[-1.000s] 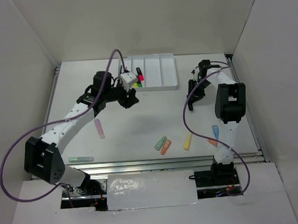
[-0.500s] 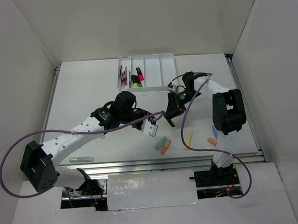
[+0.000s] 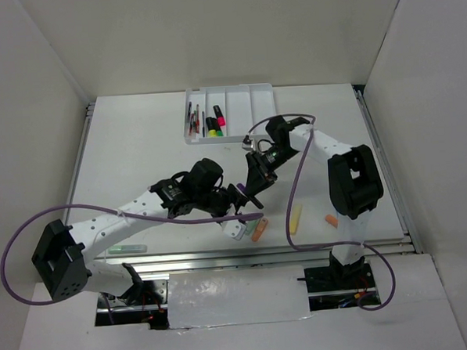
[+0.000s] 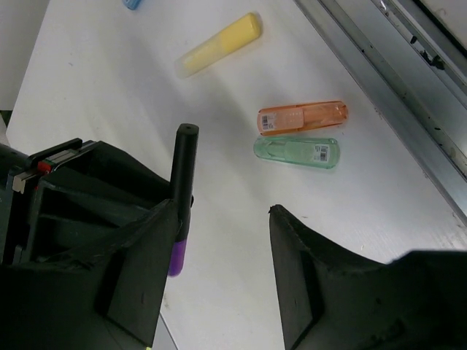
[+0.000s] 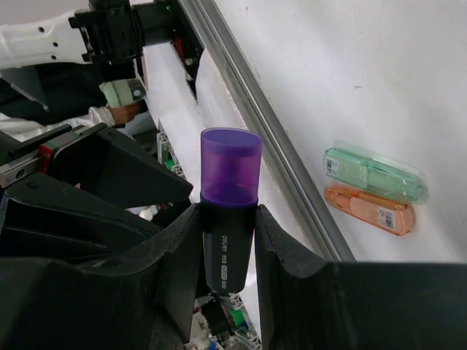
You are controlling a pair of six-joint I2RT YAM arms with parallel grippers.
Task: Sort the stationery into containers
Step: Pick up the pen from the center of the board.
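Top view. White rectangular plastic tray with four long compartments [image 3: 266, 110] sits at 12 o'clock on the white surface [image 3: 139, 164].
- Its 9 o'clock-most compartment holds thin dark pens [image 3: 191, 117].
- The next one holds three stubby black highlighters, one yellow capped, one green capped [image 3: 213, 130], one pink capped [image 3: 219, 115].

Loose on the surface:
- pale green marker [image 3: 128, 249] at 7 o'clock
- orange translucent marker [image 3: 258, 231] near 6 o'clock
- yellow pastel marker [image 3: 295, 217] at 5 o'clock
- small orange item [image 3: 331, 219] beside it

The left arm stretches from 7 o'clock to mid-surface, with the left tool [image 3: 243, 212] low over the near centre. The right arm folds back from 5 o'clock, with the right tool [image 3: 253, 182] just at 12 o'clock of the left one. Neither grip can be read here.

Left wrist view. The left tool [image 4: 221, 211] has its fingers [image 4: 306, 292] part open with the purple-capped black highlighter showing between them. The green translucent marker [image 4: 295, 152] and orange translucent marker [image 4: 303, 117] lie side by side, touching, at 1 o'clock. The yellow pastel marker [image 4: 221, 45] is at 12 o'clock. At 9 o'clock the purple-capped black highlighter [image 4: 182, 189] stands in the right tool [image 4: 58, 197].

Right wrist view. The right tool [image 5: 228, 248] pinches the purple-capped black highlighter [image 5: 230, 189] by its body, cap outward, lifted off the surface. The green and orange pair lies at 3 o'clock.
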